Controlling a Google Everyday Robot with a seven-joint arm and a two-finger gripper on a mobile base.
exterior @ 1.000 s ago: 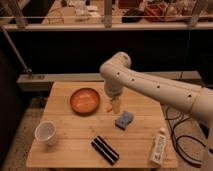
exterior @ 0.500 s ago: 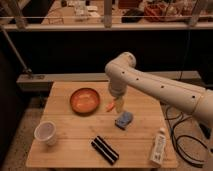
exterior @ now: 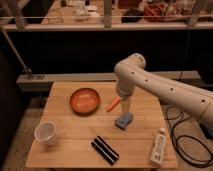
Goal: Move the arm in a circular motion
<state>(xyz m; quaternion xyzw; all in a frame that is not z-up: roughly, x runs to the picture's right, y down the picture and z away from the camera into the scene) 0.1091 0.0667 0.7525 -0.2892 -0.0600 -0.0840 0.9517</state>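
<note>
My arm (exterior: 160, 87) is a thick white tubular arm with small dark dots. It reaches in from the right edge and bends at a rounded joint (exterior: 129, 67) over the wooden table (exterior: 65, 150). It ends in a yellowish tip, the gripper (exterior: 124, 105), which hangs well above the table's middle. The gripper is right of an orange carrot-like piece (exterior: 113, 104) and above a blue block (exterior: 123, 120).
An orange bowl (exterior: 84, 100) sits at the table's back left, a white cup (exterior: 45, 133) front left, a black striped object (exterior: 104, 149) front centre, a white bottle (exterior: 158, 146) front right. Black cables (exterior: 192, 145) lie on the floor at right. A rail runs behind.
The arm's elbow joint and the gripper have moved to the right. The things on the table have not moved.
</note>
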